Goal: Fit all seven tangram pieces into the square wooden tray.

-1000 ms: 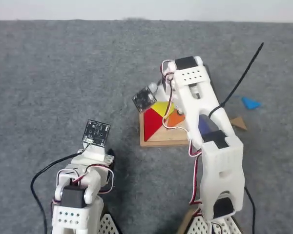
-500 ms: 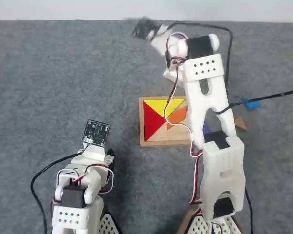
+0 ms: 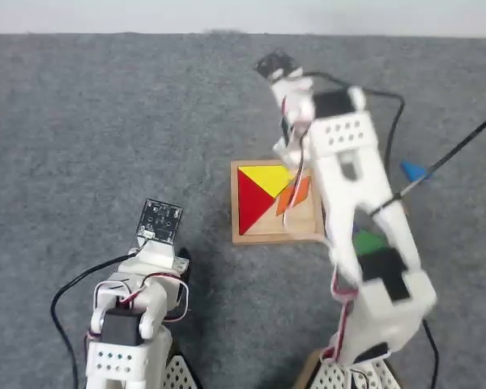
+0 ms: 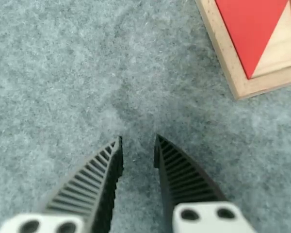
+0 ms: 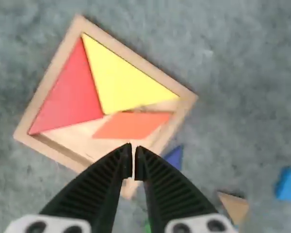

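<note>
Currently pinching nothing with the right gripper (image 5: 131, 148): fingers pressed all but together, poised high over the right rim of the square wooden tray (image 5: 184, 97). Likewise nothing in the left gripper (image 4: 138, 143), fingers a little apart, parked close over the grey carpet (image 4: 63, 58) to the near left of the tray.

Seated in the tray already: red triangle (image 5: 68, 104) on the left, yellow triangle (image 5: 121, 77) along the far side, orange parallelogram (image 5: 133, 124) just near of the yellow, toward the right. Bare wood along the near and right parts.

Loose on the carpet to the right: dark blue piece (image 5: 173, 156) just beside the rim, green piece (image 3: 368, 241) nearer, tan triangle (image 5: 235, 206) and light blue triangle (image 5: 286, 185) farther right.

Probably time to fetch one of those four. To do it well:
- Spread the fingers wide before descending.
- Choose the dark blue piece first, as the closest.
- Come straight down, bracketing two opposite edges rather than a corner.
- Keep clear of the tray rim while closing, or risk nudging the tray and unseating the orange parallelogram.
- Lift fully before swinging over the rim.
- Turn the wrist to match the open gap before lowering.
</note>
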Controlling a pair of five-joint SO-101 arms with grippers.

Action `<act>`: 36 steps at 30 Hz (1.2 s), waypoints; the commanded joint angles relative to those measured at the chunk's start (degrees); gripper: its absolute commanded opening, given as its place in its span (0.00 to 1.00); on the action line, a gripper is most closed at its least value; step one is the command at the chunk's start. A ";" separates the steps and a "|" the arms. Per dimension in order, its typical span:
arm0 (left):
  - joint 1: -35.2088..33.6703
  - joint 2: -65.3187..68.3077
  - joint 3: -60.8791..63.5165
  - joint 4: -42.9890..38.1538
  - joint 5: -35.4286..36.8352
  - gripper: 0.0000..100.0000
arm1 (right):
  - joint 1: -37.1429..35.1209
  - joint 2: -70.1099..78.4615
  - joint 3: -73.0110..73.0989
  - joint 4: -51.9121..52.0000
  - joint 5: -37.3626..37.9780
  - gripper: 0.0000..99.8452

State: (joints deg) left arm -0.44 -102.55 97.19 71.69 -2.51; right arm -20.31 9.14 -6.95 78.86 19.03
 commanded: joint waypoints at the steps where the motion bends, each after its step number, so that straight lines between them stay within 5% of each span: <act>1: -0.44 -0.70 -0.75 0.18 0.53 0.10 | -4.53 -8.84 21.98 -19.65 -3.96 0.01; 4: -0.44 -0.70 -0.75 0.18 0.53 0.10 | -7.34 -7.25 27.78 -26.42 -5.63 0.01; 23: -0.44 -0.70 -0.75 0.18 0.53 0.10 | 0.13 6.99 19.60 -23.60 -5.89 0.01; 30: -0.44 -0.70 -0.75 0.18 0.53 0.10 | 0.04 -2.07 18.90 -23.60 -6.24 0.01; 36: -0.44 -0.70 -0.75 0.18 0.53 0.10 | -0.04 -11.38 32.18 -30.99 -6.07 0.01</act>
State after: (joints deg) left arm -0.44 -102.55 97.19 71.69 -2.51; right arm -20.57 3.69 19.96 53.10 13.14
